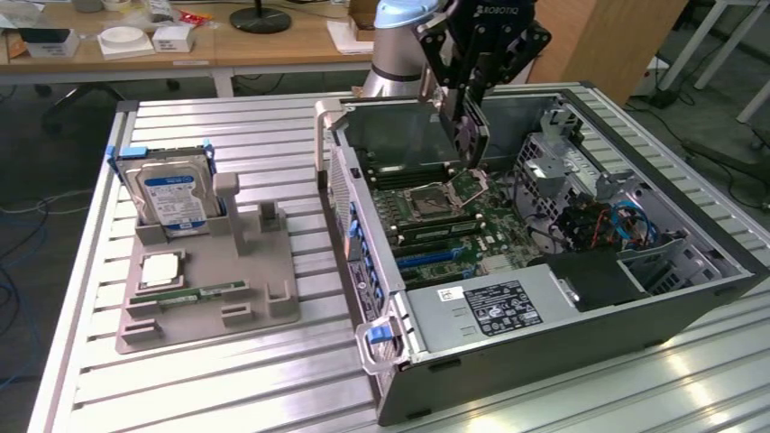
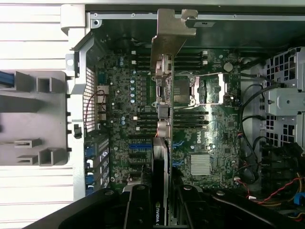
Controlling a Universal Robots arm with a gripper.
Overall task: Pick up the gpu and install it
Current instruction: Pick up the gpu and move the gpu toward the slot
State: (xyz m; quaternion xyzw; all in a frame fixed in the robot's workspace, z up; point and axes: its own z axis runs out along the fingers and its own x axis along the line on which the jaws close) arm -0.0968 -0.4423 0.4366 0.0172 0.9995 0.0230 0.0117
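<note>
Holds the gpu (image 1: 464,135) in the end effector (image 1: 467,95), narrowed onto the card's two flat faces, above the open computer case (image 1: 542,361). Carries the card on edge, hanging directly beneath the end effector and inside the case's walls. Hovers over the green motherboard (image 1: 445,221), with the processor socket (image 1: 424,200) just below and beside the card's lower end; impossible to tell whether card and board touch.

In the wrist view, looks down along the end effector (image 2: 161,205) past two black fingers (image 2: 138,207) pressed on either side of the gpu (image 2: 162,157). Shows the card as a thin dark strip, an NVIDIA mark close to the grip and a silver bracket (image 2: 167,38) at the end farthest from the fingers. Crosses the motherboard (image 2: 209,109) beside the processor socket (image 2: 183,90).

Well away from the end effector, toward the exterior view's left: a silver hard drive (image 1: 169,194) with a blue-white label, upright in a grey holder (image 1: 205,316) on the ribbed metal surface (image 1: 241,388). Lower on the same holder, a narrow green memory stick (image 1: 195,294) lying flat, likewise far from the end effector and outside the case.
</note>
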